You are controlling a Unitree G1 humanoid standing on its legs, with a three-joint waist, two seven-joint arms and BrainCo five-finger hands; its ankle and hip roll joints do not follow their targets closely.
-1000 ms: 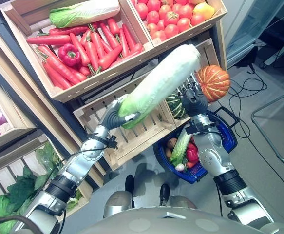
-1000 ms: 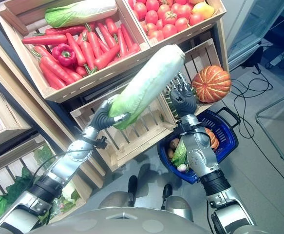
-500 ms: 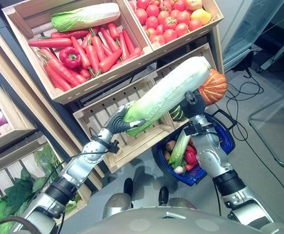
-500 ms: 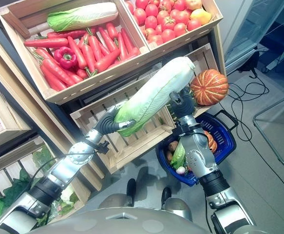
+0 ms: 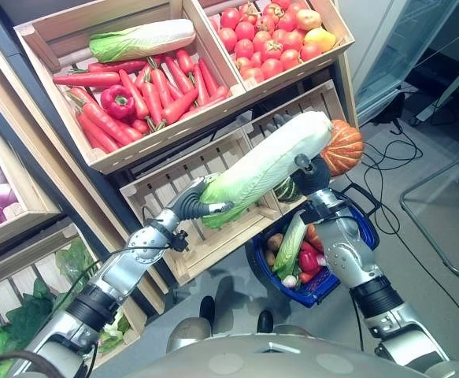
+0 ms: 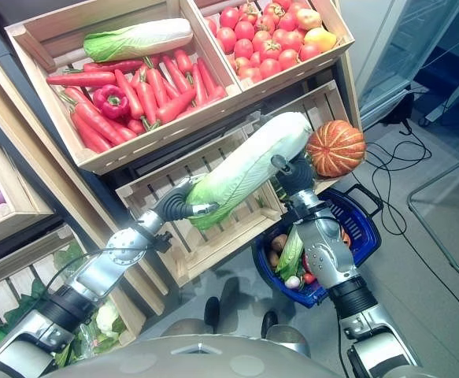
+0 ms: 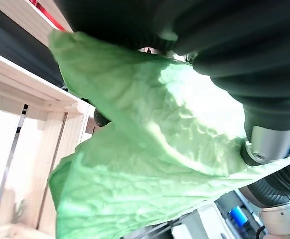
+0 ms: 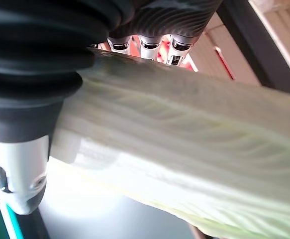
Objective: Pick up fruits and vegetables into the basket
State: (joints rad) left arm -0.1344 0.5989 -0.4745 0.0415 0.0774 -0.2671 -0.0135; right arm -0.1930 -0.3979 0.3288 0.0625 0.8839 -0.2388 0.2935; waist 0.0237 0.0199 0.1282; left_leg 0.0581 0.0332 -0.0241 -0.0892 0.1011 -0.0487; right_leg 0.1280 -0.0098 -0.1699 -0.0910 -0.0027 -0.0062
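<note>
Pale green and white, the cabbage (image 5: 262, 167) hangs in the air between my two hands, tilted, its leafy green end low on the left and its white end high on the right, over the slatted crate (image 5: 183, 206) and up and to the left of the basket (image 5: 364, 228). My left hand (image 5: 198, 206) has its fingers curled round the leafy end; in the left wrist view the crinkled green leaves (image 7: 149, 164) are bunched against the dark cover. My right hand (image 5: 309, 176) sits under the white end, just left of the pumpkin (image 5: 341, 146). In the right wrist view my fingers (image 8: 143, 44) show past the ribbed white stalk (image 8: 184, 144), which lies across them, but I cannot tell whether they are closed round it or merely against it.

The blue basket sits on the floor, nearer and to the right, just below my right forearm. In it lie a green leafy vegetable (image 5: 291, 242), a red pepper (image 5: 309, 259), a potato (image 5: 275, 240) and something small and white (image 5: 290, 280).

Farther off, the upper crate (image 5: 72, 47) holds carrots (image 5: 162, 88), a second red pepper (image 5: 116, 100) and another cabbage (image 5: 141, 39). The crate to its right holds tomatoes (image 5: 264, 46). At the near left are green leaves (image 5: 24, 319).
</note>
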